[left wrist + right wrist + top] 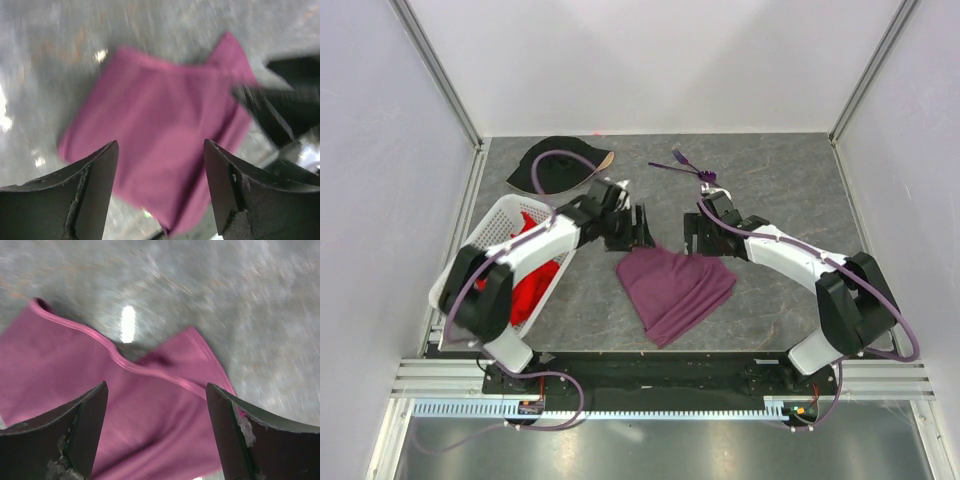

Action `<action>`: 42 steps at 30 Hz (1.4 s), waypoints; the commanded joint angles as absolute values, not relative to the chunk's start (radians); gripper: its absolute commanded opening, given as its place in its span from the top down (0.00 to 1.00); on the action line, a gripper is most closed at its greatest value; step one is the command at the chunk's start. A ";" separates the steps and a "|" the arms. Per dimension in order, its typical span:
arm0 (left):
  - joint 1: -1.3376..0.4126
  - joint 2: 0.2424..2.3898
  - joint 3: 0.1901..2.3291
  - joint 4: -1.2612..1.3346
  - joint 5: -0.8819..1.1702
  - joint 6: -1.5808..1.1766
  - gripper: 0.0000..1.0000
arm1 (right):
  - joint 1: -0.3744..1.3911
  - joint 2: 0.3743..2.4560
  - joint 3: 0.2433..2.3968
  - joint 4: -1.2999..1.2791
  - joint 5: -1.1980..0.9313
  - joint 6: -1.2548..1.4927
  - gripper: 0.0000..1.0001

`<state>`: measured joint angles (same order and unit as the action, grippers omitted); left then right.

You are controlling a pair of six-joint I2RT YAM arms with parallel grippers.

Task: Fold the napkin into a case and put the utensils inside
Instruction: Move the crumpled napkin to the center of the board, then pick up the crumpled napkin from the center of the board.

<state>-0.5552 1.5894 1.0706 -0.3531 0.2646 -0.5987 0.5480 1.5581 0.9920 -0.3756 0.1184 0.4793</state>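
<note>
The plum-purple napkin [675, 290] lies loosely folded on the grey table, its far edge rumpled with one corner turned up [195, 347]. My left gripper [638, 228] hangs open just beyond its far left corner, and the cloth [160, 125] shows between and past the spread fingers. My right gripper [692, 232] stands open over the far right edge, above the cloth [150, 420], and holds nothing. The purple utensils [685, 165] lie farther back on the table, a fork among them.
A black cap [555, 165] rests at the back left. A white lattice basket [490, 235] holding a red cloth [530, 285] stands along the left side, under my left arm. The right gripper's fingers [280, 110] show at the right of the left wrist view.
</note>
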 commanded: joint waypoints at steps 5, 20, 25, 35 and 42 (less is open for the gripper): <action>-0.575 1.916 1.405 -0.546 0.227 -0.339 0.23 | 0.512 1.381 0.833 -0.500 0.170 0.626 0.06; -0.592 2.071 1.496 -0.623 0.206 -0.314 0.56 | 0.600 1.410 0.828 -0.456 0.189 0.552 0.15; -0.591 2.042 1.496 -0.627 0.189 -0.328 0.90 | 0.603 1.446 0.821 -0.413 0.193 0.558 0.17; -0.591 1.901 1.490 -0.634 0.320 -0.364 0.98 | 0.603 1.522 0.859 -0.308 0.106 0.514 0.59; -0.580 1.774 1.502 -0.650 0.334 -0.396 0.98 | 0.601 1.539 0.943 -0.360 0.133 0.497 1.00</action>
<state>-0.5865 1.8908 1.4658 -0.6353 0.2977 -0.3546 0.6022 1.5368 0.8547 -0.3527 0.1139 0.5167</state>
